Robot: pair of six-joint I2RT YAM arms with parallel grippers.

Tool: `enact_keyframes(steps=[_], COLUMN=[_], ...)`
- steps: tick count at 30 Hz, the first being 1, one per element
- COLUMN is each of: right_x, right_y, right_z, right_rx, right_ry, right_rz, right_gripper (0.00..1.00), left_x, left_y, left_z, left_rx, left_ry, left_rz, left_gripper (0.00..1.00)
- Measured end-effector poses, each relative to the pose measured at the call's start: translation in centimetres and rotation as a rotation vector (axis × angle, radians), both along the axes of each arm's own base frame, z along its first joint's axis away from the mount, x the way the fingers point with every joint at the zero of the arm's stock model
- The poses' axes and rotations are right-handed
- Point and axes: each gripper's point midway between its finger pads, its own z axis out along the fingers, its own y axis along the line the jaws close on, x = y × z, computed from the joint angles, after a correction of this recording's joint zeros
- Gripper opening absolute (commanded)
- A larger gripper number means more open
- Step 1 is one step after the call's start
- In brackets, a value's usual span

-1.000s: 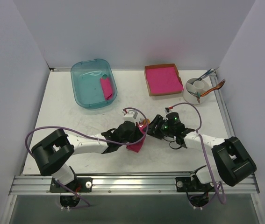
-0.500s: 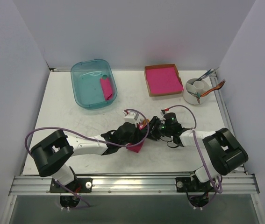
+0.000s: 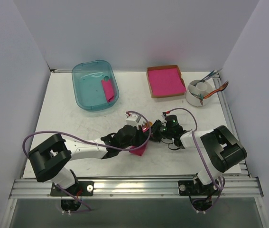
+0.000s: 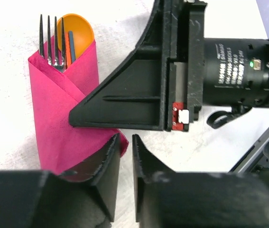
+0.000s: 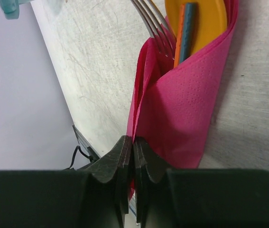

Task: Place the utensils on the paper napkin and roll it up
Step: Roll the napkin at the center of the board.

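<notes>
Two grippers work at one bundle near the front centre of the white table (image 3: 77, 123). The paper napkin (image 4: 60, 118) is held up at a tilt, folded lengthwise into a narrow magenta wrap with overlapping flaps that form a V-shaped opening at one end. The fork (image 4: 49, 42) and the orange spoon (image 4: 79, 31) sit inside the wrap side by side. The fork tines and the round spoon bowl project from the open end. A narrow orange-and-teal strip lies across the spoon bowl; what it is cannot be told. The left gripper (image 4: 126, 140) is at the closed end of the wrap, its fingers a narrow slot apart with nothing between them. The tip of one finger touches the napkin's bottom corner. The right gripper (image 5: 133, 142) approaches from the opposite side, and its black body crosses just beside the wrap in the left wrist view. Its fingers are pressed together on the napkin's folded side edge, with a sliver of pink showing between them. Well apart, at the rear of the table, stand a teal bin (image 3: 84, 92) holding a pink item, a cardboard box (image 3: 151, 88) with a pink stack, and a white holder (image 3: 191, 95) with cutlery.
</notes>
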Motion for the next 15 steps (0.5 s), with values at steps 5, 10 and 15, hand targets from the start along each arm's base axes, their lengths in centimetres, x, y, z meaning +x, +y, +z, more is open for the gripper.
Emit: enact_keyframes(steps=[5, 10, 15], right_x=[0.1, 0.1, 0.1], right_y=[0.1, 0.0, 0.0], right_z=[0.1, -0.2, -0.2], right_rx=[0.005, -0.001, -0.004], right_ry=[-0.006, -0.001, -0.006], right_rz=[0.000, 0.001, 0.004], right_gripper=[0.00, 0.00, 0.00], left_x=[-0.3, -0.6, -1.0], left_y=[0.2, 1.0, 2.7], left_z=[1.0, 2.2, 3.6], left_rx=[-0.023, -0.039, -0.039], left_ry=[-0.015, -0.036, -0.057], left_rz=[-0.008, -0.008, 0.018], left_gripper=[0.51, 0.54, 0.48])
